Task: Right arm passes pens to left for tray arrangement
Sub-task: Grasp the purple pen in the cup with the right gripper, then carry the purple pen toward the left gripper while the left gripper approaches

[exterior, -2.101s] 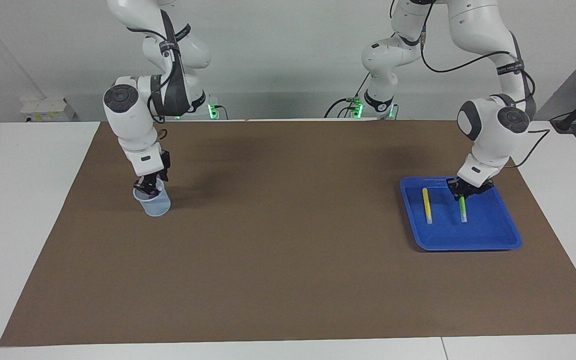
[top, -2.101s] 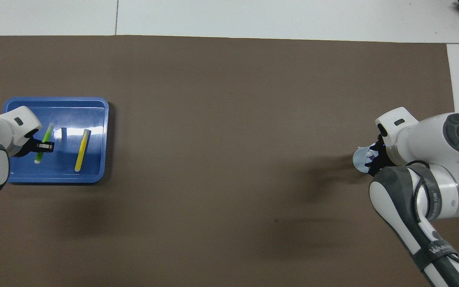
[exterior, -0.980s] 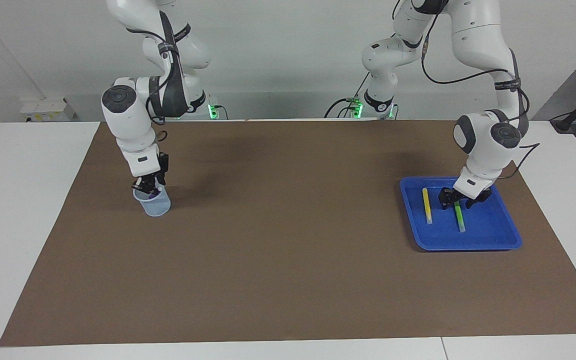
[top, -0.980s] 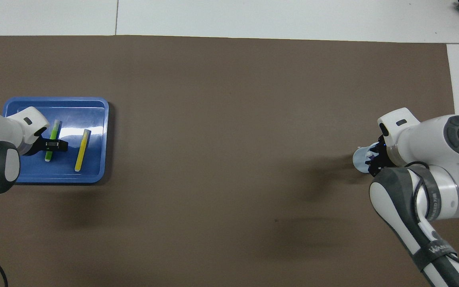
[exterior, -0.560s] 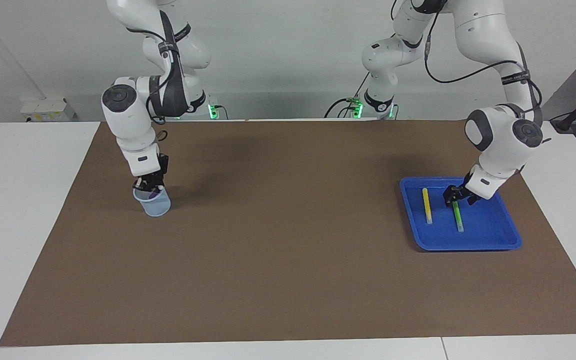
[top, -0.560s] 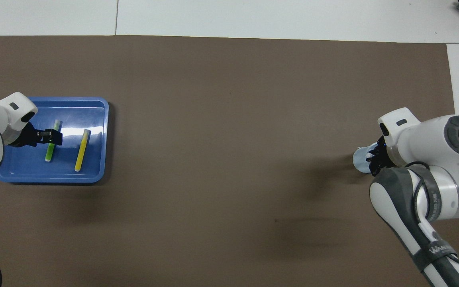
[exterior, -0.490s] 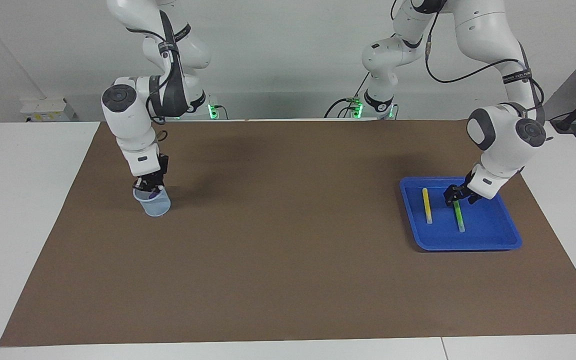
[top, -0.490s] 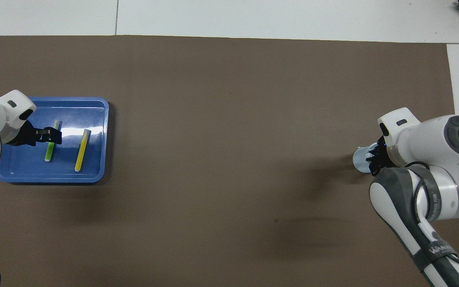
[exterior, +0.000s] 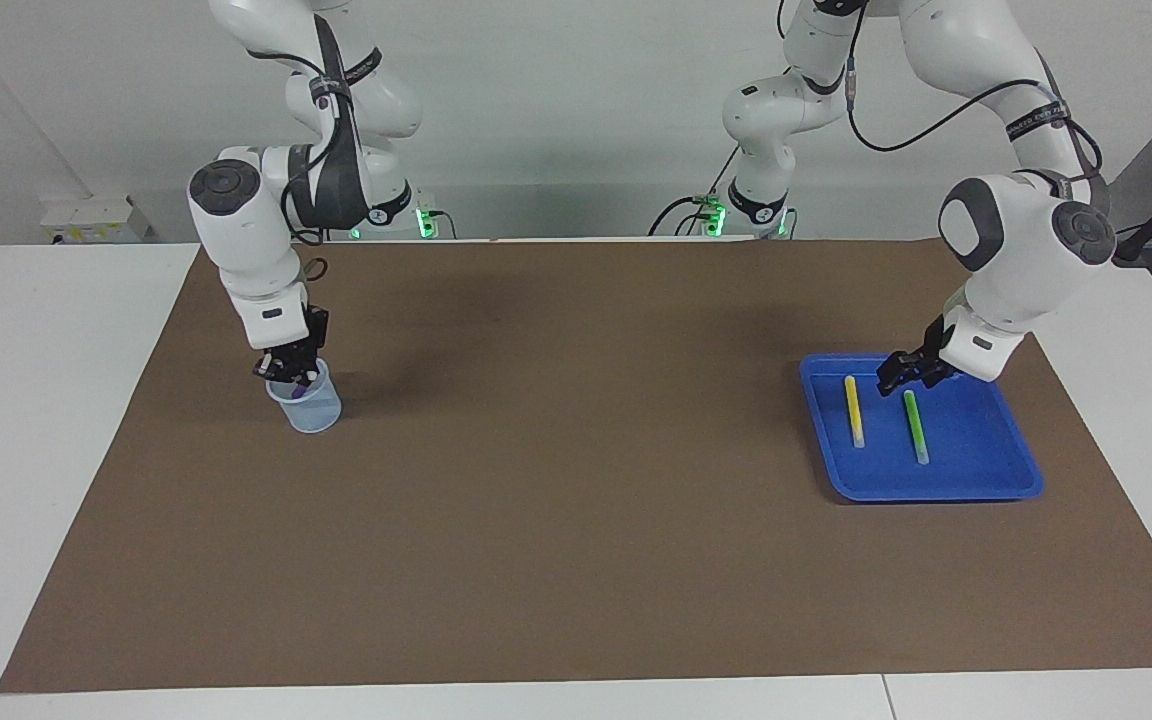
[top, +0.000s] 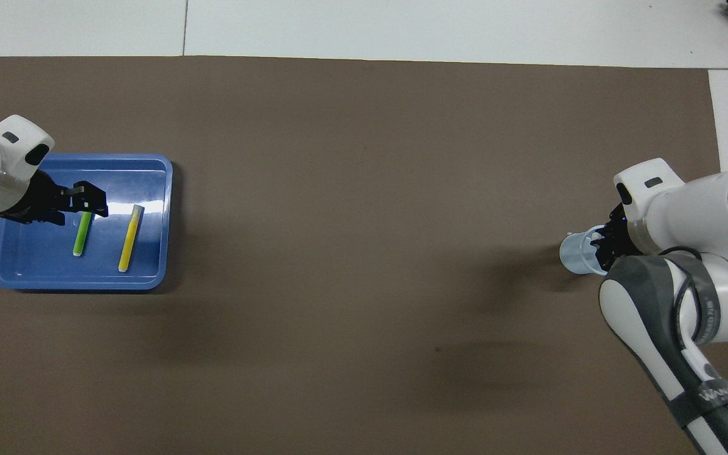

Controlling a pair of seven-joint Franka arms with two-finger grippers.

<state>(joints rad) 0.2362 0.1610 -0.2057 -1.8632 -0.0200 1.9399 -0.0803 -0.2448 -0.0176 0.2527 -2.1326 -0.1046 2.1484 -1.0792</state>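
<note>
The blue tray [exterior: 976,478] holds the yellow pen [exterior: 853,411] and green pen [exterior: 915,426]. Above it, the left gripper [exterior: 898,378] is spread, empty. The right gripper [exterior: 286,371], clamped on the purple pen [exterior: 288,381], is at the cup [exterior: 308,405].

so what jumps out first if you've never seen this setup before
The bright blue tray at the left arm's end of the table, with a yellow pen and a green pen lying side by side in it and the left gripper open just above it. At the right arm's end, the right gripper is shut at the mouth of a pale translucent cup, where a purple pen shows. The brown mat lies between them.
</note>
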